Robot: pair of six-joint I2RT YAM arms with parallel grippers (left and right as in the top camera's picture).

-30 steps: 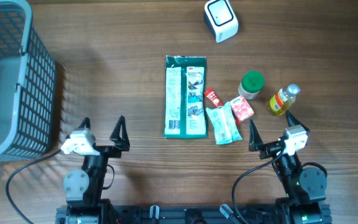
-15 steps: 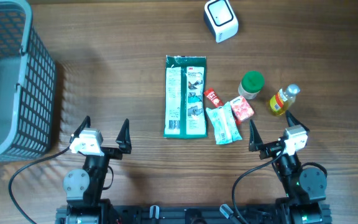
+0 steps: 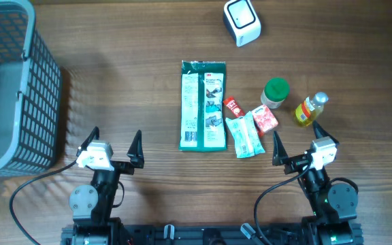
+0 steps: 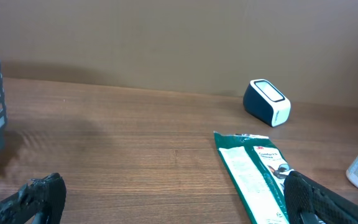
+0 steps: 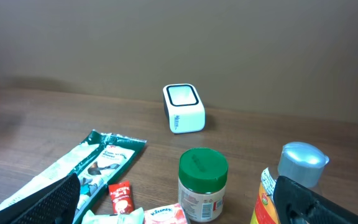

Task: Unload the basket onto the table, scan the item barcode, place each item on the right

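Observation:
Several items lie mid-table: a long green packet (image 3: 203,105), a red sachet (image 3: 233,107), a pale blue pouch (image 3: 245,136), a pink tissue pack (image 3: 265,120), a green-lidded jar (image 3: 275,93) and a yellow bottle (image 3: 309,109). The white and dark-blue scanner (image 3: 241,22) stands at the far edge. My left gripper (image 3: 114,139) is open near the front, left of the green packet (image 4: 253,171). My right gripper (image 3: 297,139) is open just in front of the jar (image 5: 202,183) and bottle (image 5: 291,186). Neither holds anything.
A tall grey mesh basket (image 3: 12,88) stands at the left edge of the table. Bare wood lies between the basket and the green packet. The scanner (image 4: 266,103) (image 5: 183,109) faces upward, apart from the items.
The left wrist shifted slightly to the right a second ago and has held still since. The right arm and the items have not moved.

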